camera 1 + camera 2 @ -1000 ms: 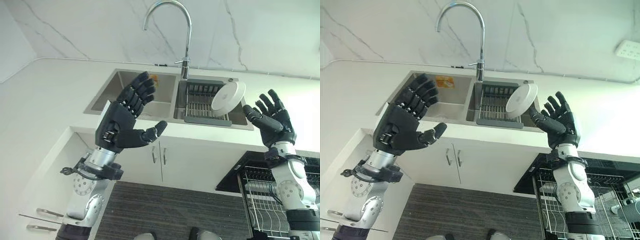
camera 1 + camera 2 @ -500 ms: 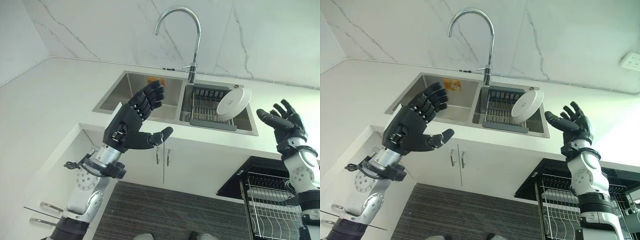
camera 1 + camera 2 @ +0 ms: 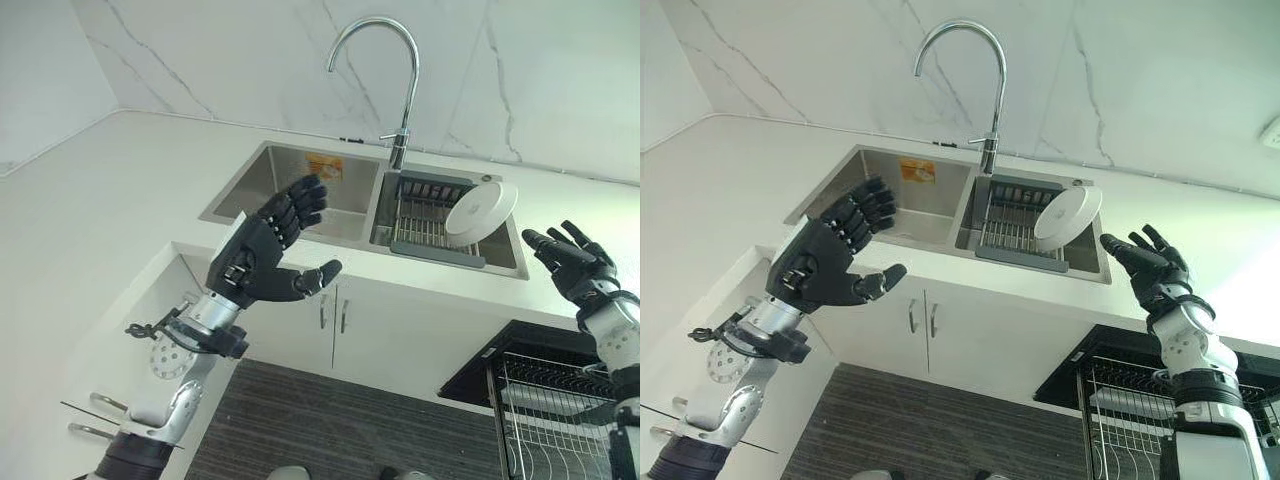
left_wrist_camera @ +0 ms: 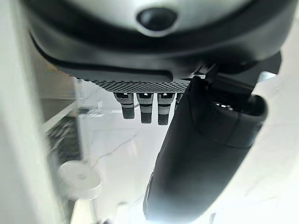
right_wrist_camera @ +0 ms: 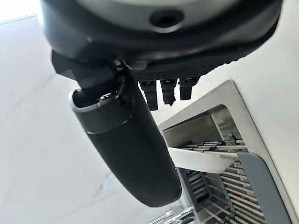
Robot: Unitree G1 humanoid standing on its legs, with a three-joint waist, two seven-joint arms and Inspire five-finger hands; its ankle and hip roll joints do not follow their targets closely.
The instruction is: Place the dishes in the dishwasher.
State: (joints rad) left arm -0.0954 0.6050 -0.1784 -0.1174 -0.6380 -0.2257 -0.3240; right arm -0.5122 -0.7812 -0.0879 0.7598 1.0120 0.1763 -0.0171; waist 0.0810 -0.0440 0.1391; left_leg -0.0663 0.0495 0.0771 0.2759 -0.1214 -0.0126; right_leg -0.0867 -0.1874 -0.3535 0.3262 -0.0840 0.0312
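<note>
A white plate [image 3: 481,207] leans tilted in the grey drying rack [image 3: 425,222] in the right basin of the steel sink [image 3: 262,196]; it also shows as the plate [image 3: 1067,213] and edge-on as the plate [image 5: 201,159]. My left hand [image 3: 258,257] is raised in front of the left basin, fingers straight, holding nothing. To the right of the plate, apart from it, my right hand [image 3: 572,263] is spread open over the counter. At the lower right the dishwasher's wire rack [image 3: 555,420] is pulled out.
A tall curved faucet [image 3: 392,75] rises behind the sink. White counter [image 3: 110,190] stretches left, with a marble wall behind. Cabinet doors [image 3: 335,315] with handles sit below the sink, and a dark striped floor [image 3: 330,430] lies beneath.
The camera has shifted, so the sink sits further right and lower in view. My right hand has dropped lower and away from the plate. The left hand stays raised and open.
</note>
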